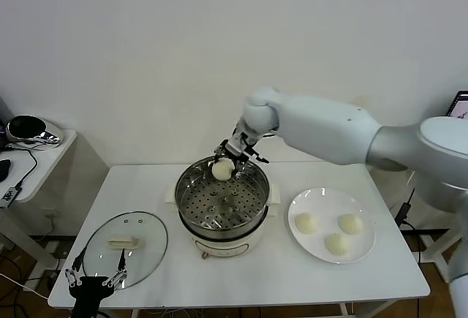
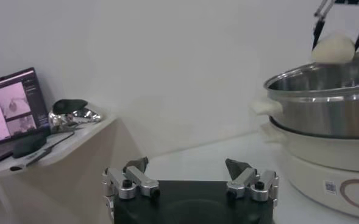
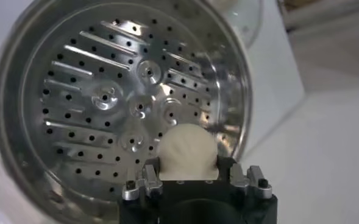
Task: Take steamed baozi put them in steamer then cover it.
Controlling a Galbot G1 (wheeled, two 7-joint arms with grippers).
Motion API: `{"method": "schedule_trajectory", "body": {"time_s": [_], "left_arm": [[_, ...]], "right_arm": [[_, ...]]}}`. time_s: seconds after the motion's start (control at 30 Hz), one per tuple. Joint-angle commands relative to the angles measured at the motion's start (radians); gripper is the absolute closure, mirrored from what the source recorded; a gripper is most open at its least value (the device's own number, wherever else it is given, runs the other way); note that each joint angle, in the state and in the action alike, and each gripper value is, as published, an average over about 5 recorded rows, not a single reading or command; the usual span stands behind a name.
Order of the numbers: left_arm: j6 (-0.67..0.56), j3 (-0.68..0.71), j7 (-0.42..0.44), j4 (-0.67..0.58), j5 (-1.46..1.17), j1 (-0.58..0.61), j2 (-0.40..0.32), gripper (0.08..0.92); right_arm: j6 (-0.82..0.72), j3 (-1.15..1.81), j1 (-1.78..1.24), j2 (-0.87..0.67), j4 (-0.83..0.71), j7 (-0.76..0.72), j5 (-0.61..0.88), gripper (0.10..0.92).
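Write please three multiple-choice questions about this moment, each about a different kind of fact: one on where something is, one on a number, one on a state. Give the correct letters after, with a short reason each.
1. Where does the glass lid lie?
A. on the steamer
B. on the table, on the robot's left of the steamer
C. on the plate

2. How many baozi lie on the white plate?
A. one
B. three
C. four

3. What is the state of the right gripper?
A. shut on a baozi above the steamer
B. open over the plate
C. shut on the lid handle

Answers:
1 B: the lid rests flat on the table, apart from the steamer.
2 B: three buns show on the plate.
3 A: the baozi sits between its fingers over the perforated tray.

The left gripper waits open near the lid.
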Motion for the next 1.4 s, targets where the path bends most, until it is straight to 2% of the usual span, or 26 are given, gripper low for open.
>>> {"method": "schedule_trajectory", "body": {"time_s": [0.03,0.17,0.47,0.57,0.7,0.83,0.93,1.1,1.3,1.4], "left_arm": [[-0.001,-0.002,0.000,0.001,-0.001,0.000,0.001,0.177],[-0.001,-0.002,0.001,0.001,-0.002,-0.003,0.002,0.177],[-0.001,-0.002,0.002,0.007,-0.007,-0.011,0.006,0.177],[-0.001,-0.002,0.002,0.007,-0.007,-0.012,0.007,0.177],[-0.001,-0.003,0.002,0.006,-0.007,-0.012,0.006,0.177],[-0.001,-0.006,0.002,0.003,-0.007,-0.010,0.005,0.177],[0.000,-0.012,0.002,-0.001,-0.008,-0.007,0.005,0.177],[0.003,-0.021,0.004,-0.010,-0.013,-0.007,0.007,0.177],[0.013,-0.026,0.006,-0.022,-0.036,-0.006,0.012,0.177],[0.020,-0.031,0.006,-0.023,-0.048,-0.004,0.019,0.177]], "right_arm": [[0.144,-0.045,-0.015,0.070,-0.071,0.022,-0.151,0.440],[0.192,-0.031,-0.036,0.084,-0.121,0.044,-0.236,0.440],[0.245,-0.014,-0.074,0.112,-0.185,0.085,-0.302,0.429],[0.253,-0.012,-0.082,0.118,-0.195,0.094,-0.307,0.392],[0.257,-0.010,-0.085,0.117,-0.194,0.109,-0.296,0.283],[0.226,-0.008,-0.046,0.085,-0.142,0.100,-0.201,0.213],[0.109,-0.026,0.038,0.022,-0.021,0.042,-0.041,0.204],[-0.280,-0.045,0.178,-0.157,0.244,-0.055,0.246,0.202],[-0.687,-0.090,0.267,-0.415,0.479,-0.072,0.350,0.203],[-0.818,-0.095,0.269,-0.532,0.567,-0.065,0.378,0.203]]}}
